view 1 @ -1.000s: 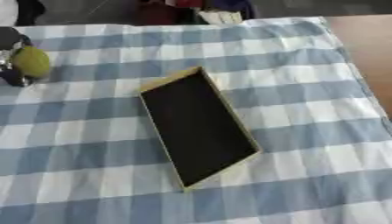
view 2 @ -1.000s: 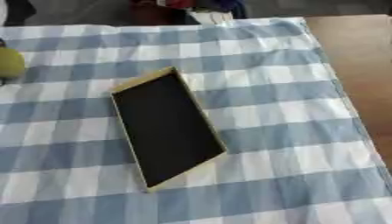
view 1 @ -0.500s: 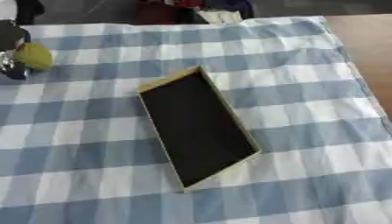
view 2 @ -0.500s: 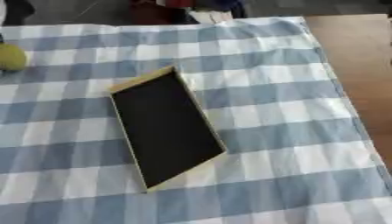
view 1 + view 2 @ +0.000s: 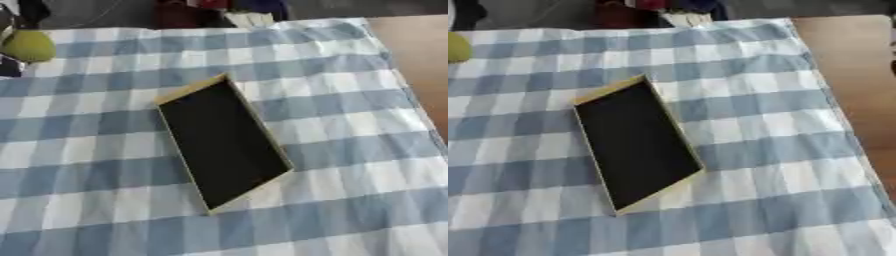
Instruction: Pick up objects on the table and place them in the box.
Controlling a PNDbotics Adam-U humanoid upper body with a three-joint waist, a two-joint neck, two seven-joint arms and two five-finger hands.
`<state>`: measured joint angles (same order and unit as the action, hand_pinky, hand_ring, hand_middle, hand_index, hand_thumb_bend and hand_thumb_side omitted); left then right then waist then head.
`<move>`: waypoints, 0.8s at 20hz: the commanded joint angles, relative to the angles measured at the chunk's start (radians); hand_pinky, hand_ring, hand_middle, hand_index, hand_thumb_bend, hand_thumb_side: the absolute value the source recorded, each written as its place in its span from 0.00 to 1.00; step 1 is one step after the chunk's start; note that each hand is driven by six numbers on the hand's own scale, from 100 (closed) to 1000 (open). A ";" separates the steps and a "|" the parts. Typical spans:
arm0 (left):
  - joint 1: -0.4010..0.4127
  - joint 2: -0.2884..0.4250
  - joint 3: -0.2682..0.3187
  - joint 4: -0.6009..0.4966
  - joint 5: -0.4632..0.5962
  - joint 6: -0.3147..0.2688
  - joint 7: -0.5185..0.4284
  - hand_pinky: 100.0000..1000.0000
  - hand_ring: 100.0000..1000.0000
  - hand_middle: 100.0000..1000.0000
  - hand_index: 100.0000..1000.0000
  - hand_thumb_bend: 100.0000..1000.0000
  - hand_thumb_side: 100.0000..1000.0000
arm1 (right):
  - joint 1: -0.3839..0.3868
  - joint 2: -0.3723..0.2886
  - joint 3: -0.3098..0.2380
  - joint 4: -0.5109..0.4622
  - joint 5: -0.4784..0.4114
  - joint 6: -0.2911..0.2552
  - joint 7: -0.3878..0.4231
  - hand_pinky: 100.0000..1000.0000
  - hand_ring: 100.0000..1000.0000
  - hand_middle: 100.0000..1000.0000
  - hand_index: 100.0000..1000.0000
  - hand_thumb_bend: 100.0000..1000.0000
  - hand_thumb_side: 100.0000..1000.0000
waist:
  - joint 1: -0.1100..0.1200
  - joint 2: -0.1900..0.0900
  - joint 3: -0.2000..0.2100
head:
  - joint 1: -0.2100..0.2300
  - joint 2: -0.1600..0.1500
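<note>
**Carrying the green ball to the box**

My left hand (image 5: 10, 35) sat at the far left edge with a yellow-green ball (image 5: 29, 46) against it; whether its fingers curled round the ball I could not tell; my right hand was out of view. The dark, empty box (image 5: 223, 140) lay mid-cloth, well apart; I judged it best to bring the ball over the box's middle and lower it before letting go.

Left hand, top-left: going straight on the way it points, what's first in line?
Unclear: only dark bits of the left hand show, round the yellow-green round object. Pointing rightward, likely just blue-and-white checked cloth; the shallow black box lies off that line.
</note>
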<state>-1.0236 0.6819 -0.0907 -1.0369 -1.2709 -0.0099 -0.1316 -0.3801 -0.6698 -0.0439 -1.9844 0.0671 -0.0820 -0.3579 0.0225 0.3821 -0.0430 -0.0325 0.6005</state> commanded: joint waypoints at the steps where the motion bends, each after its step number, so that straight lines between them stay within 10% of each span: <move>1: 0.011 0.055 -0.017 -0.100 0.052 -0.026 0.022 0.31 0.36 0.44 0.47 0.04 0.00 | -0.003 -0.021 -0.017 -0.016 -0.008 -0.003 -0.003 0.79 0.68 0.65 0.67 0.00 0.68 | -0.001 -0.035 0.000 | -0.012 0.010; 16: 0.057 0.006 -0.307 -0.476 0.282 -0.241 0.118 0.33 0.37 0.45 0.46 0.06 0.00 | -0.016 -0.022 -0.014 -0.016 -0.018 -0.013 0.001 0.79 0.68 0.65 0.67 0.00 0.67 | -0.003 -0.049 -0.007 | -0.036 0.038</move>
<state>-0.9416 0.6783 -0.3801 -1.4687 -1.0103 -0.2324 -0.0116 -0.3834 -0.6698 -0.0492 -1.9844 0.0555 -0.0923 -0.3572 0.0219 0.3561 -0.0494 -0.0646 0.6325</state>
